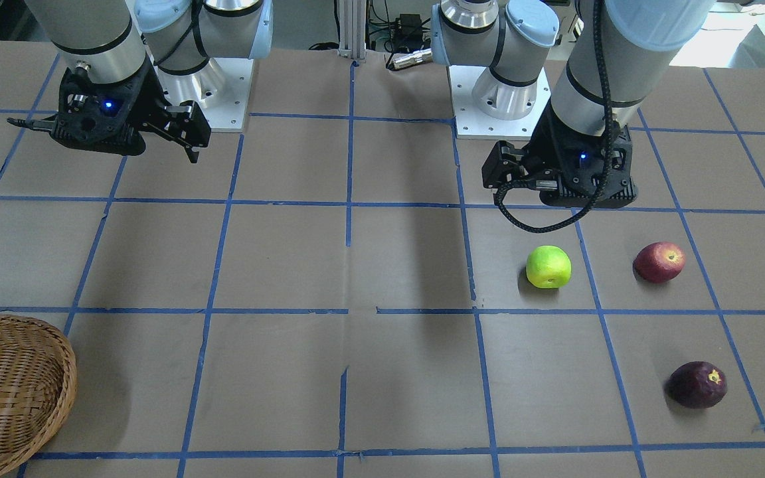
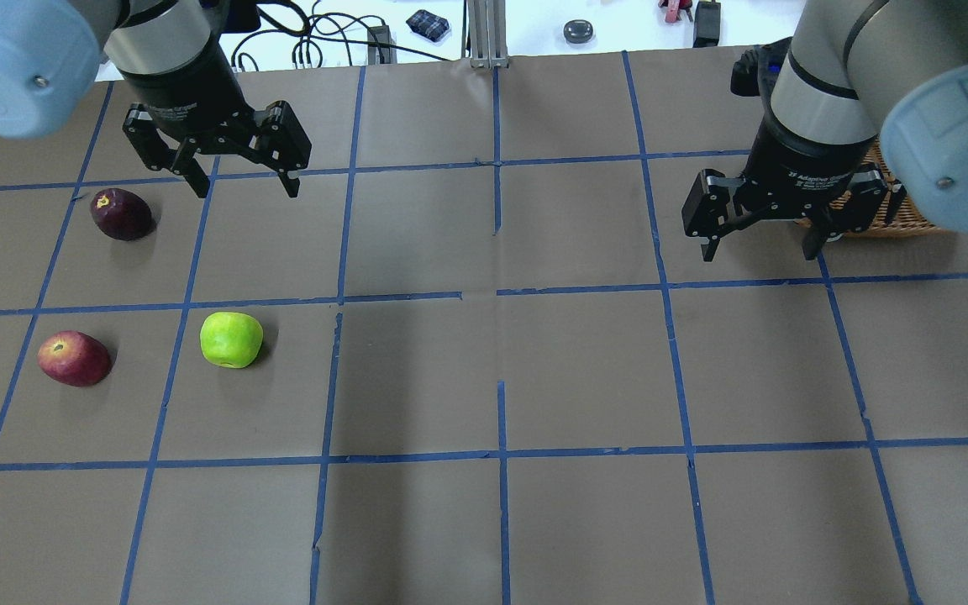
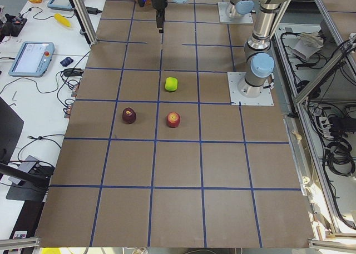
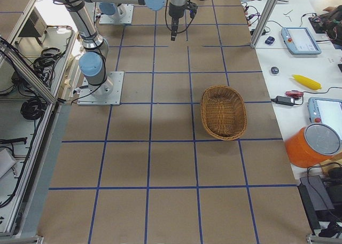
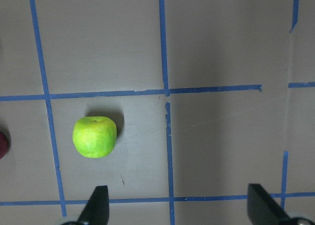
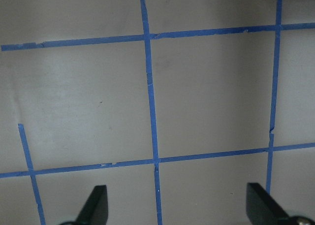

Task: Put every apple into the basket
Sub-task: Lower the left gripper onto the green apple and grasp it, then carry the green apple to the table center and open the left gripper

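Three apples lie on the table on my left side: a yellow-green one (image 2: 232, 339) (image 5: 94, 137), a red one (image 2: 74, 359) and a dark maroon one (image 2: 121, 213). My left gripper (image 2: 244, 186) is open and empty, hovering above the table behind the green apple and right of the maroon one. The wicker basket (image 1: 10, 385) (image 4: 223, 112) stands at the far right, partly hidden behind my right arm in the overhead view. My right gripper (image 2: 759, 249) is open and empty, hovering beside the basket over bare table.
The brown table top (image 2: 501, 378) carries a grid of blue tape. Cables and small devices lie beyond its far edge (image 2: 417, 25). The arm bases (image 1: 502, 99) stand at the robot's side of the table.
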